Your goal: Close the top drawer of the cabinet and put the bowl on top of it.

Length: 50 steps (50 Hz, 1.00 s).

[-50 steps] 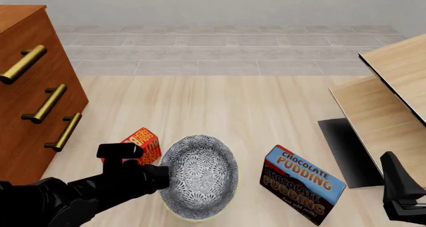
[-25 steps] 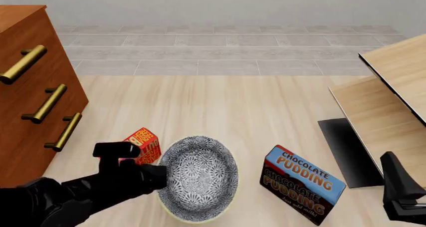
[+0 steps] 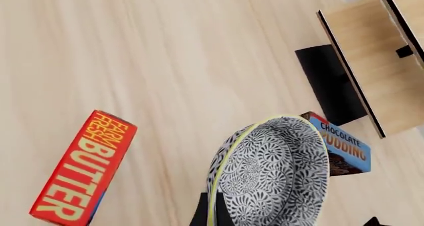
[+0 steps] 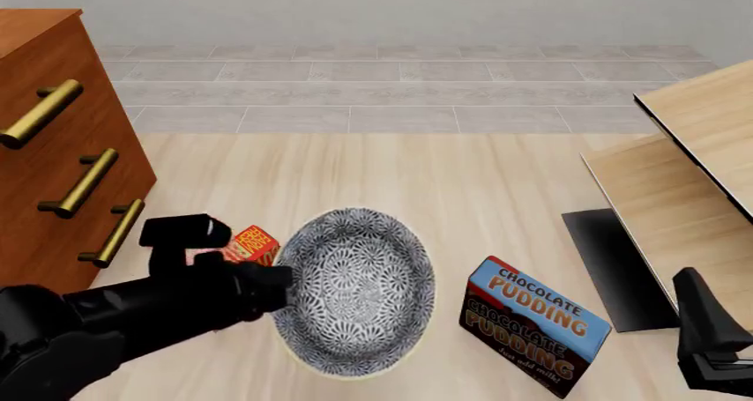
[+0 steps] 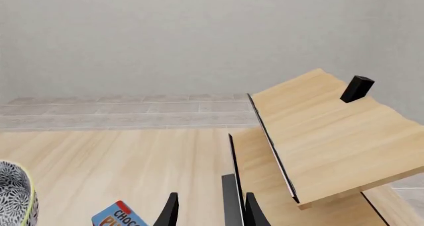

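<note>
The patterned bowl (image 4: 353,291) hangs tilted above the floor, its inside facing the front camera. My left gripper (image 4: 278,292) is shut on its near-left rim. In the left wrist view the fingers (image 3: 202,215) pinch the cream-yellow rim of the bowl (image 3: 275,171). The reddish-brown cabinet (image 4: 48,198) stands at the far left. Its top drawer (image 4: 41,112) looks flush with the two lower fronts. My right gripper (image 4: 710,348) rests low at the right edge. It is open and empty (image 5: 210,213), far from the bowl (image 5: 15,196).
A red butter box (image 4: 252,242) (image 3: 83,169) lies just behind my left gripper. A chocolate pudding box (image 4: 535,323) (image 3: 344,149) lies right of the bowl. Pale light-wood furniture (image 4: 694,181) (image 5: 324,131) with a black panel (image 4: 612,264) fills the right side.
The bowl has risen off the floor and tipped further toward the camera. My left arm has lifted and swung a little left with it. The right arm has not moved.
</note>
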Each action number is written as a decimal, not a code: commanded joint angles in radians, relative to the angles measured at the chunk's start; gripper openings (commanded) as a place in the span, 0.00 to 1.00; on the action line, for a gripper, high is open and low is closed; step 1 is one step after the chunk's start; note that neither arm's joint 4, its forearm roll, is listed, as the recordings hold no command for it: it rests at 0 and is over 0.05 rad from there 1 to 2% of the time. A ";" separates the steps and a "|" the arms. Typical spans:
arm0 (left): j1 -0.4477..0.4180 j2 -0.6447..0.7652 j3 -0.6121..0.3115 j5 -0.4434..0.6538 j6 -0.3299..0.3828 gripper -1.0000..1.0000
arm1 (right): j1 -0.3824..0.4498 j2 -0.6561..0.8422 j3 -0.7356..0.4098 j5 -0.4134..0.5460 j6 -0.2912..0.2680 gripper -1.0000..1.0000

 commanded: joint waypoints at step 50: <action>0.196 -0.127 -0.395 0.612 -0.119 0.00 | 0.008 0.001 0.000 0.007 -0.011 1.00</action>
